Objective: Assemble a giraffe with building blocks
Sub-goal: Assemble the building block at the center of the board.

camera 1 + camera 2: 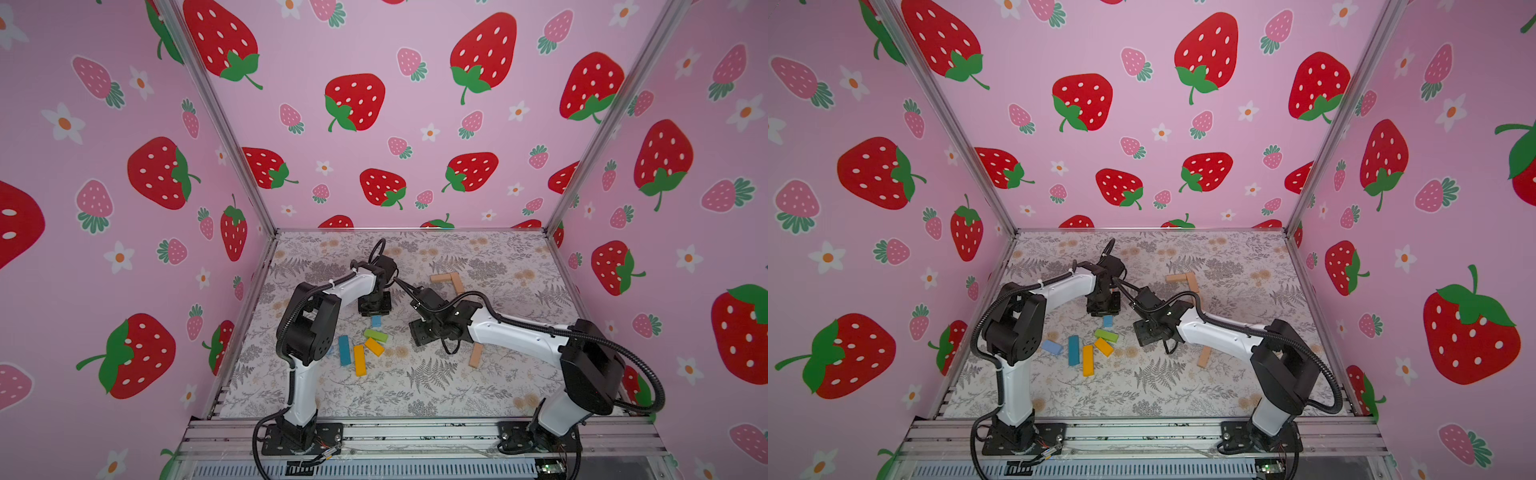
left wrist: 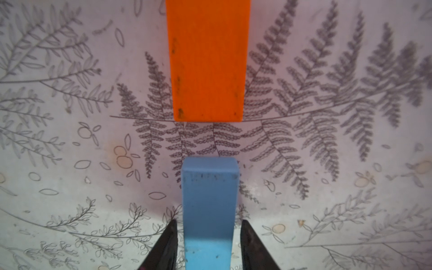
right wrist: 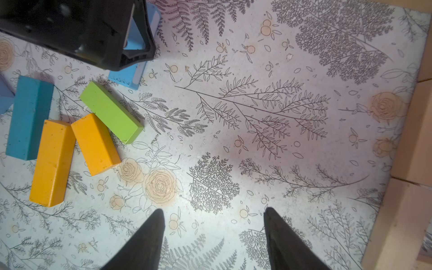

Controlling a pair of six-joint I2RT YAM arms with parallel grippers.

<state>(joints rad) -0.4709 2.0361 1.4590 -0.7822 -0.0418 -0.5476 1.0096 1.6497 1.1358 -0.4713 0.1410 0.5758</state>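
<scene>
A light blue block (image 2: 210, 198) lies flat on the floral mat (image 2: 70, 145), lined up end to end with an orange block (image 2: 208, 60) across a short gap. My left gripper (image 2: 208, 221) straddles the blue block, open, with a thin gap at each finger. In both top views only the block's near end (image 1: 376, 321) (image 1: 1108, 320) shows below the left gripper (image 1: 375, 309); the orange block is hidden there. My right gripper (image 3: 214, 210) hangs open and empty over bare mat, right of the left one (image 1: 417, 332).
Loose coloured blocks lie near the left arm: teal (image 1: 344, 350), yellow (image 1: 359, 360), orange-yellow (image 1: 374, 346), green (image 1: 375, 335), another light blue (image 1: 1052, 347). Tan blocks form an L at the back (image 1: 449, 280); one (image 1: 476, 355) lies under the right arm. Pink walls enclose three sides.
</scene>
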